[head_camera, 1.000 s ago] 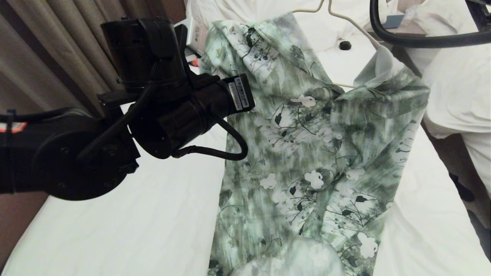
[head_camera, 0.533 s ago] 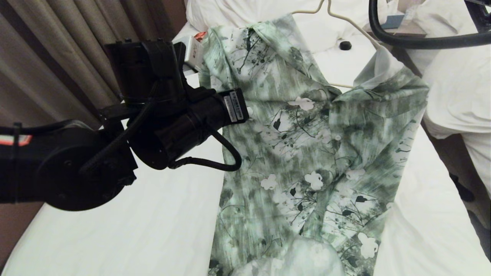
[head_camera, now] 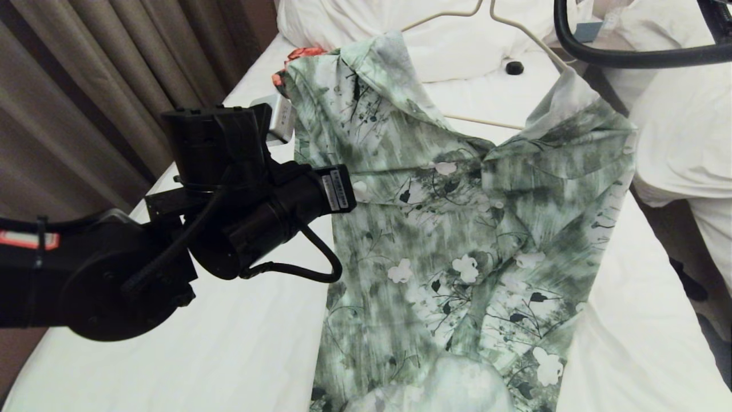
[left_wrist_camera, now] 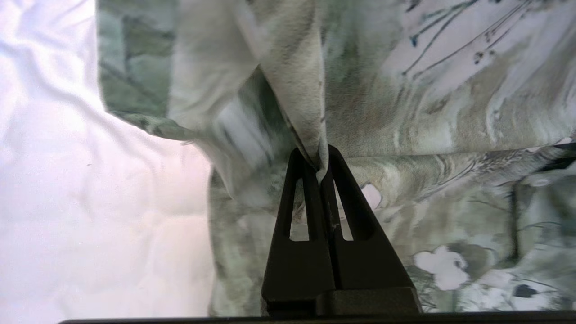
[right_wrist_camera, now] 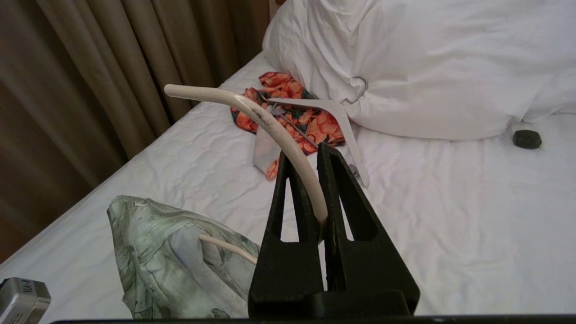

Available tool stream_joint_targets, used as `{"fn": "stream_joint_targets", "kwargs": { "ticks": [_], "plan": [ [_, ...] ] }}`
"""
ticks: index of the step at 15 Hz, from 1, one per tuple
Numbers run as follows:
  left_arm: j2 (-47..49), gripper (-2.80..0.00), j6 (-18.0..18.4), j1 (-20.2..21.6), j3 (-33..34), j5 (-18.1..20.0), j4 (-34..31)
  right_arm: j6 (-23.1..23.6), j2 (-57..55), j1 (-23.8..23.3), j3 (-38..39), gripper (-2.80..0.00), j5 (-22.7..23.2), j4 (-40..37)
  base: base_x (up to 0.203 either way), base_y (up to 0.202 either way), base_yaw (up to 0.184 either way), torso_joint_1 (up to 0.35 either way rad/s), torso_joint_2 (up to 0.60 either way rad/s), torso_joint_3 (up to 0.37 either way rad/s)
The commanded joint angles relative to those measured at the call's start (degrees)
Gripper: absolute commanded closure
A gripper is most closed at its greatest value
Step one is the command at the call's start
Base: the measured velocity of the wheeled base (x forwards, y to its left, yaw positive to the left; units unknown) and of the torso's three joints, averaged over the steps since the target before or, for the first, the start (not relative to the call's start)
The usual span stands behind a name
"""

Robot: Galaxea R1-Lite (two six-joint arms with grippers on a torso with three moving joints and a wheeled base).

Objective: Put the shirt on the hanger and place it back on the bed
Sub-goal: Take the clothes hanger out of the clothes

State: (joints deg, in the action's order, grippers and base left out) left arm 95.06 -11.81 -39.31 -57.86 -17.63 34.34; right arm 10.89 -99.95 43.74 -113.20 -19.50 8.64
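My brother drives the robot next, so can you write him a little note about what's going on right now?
Left gripper: shut on a fold of the shirt, at its left shoulder edge.
Right gripper: shut on the hanger, holding it up over the bed.
Done: one hanger arm is inside the shirt's right shoulder.
Left: settle the shirt's left shoulder on the hanger arm already inside it, then lay both on the bed.

Bare bed (head_camera: 229, 343) left of shirt (head_camera: 457, 257) (pillow (head_camera: 457, 51) blocks beyond).
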Motion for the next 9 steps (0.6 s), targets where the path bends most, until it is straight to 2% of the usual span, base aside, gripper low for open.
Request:
{"fn": "stream_joint_targets", "kwargs": {
  "ticks": [1, 8, 9],
  "plan": [
    [0.2, 0.00, -0.1, 1.2, 0.3, 0.0, 0.0, 0.1, 0.2, 0.0, 0.0, 0.00, -0.1, 0.0, 0.000, 0.000, 0.000, 0.000, 0.00, 0.000],
    [0.6, 0.00, 0.1, 4.5, 0.9, 0.9, -0.1, 0.2, 0.1, 0.1, 0.0, 0.00, -0.1, -0.2, 0.000, 0.000, 0.000, 0.000, 0.00, 0.000],
    [0.5, 0.00, 0.1, 5.2, 0.9, 2.0, -0.1, 0.2, 0.1, 0.1, 0.0, 0.00, -0.1, -0.2, 0.000, 0.000, 0.000, 0.000, 0.00, 0.000]
  ]
}}
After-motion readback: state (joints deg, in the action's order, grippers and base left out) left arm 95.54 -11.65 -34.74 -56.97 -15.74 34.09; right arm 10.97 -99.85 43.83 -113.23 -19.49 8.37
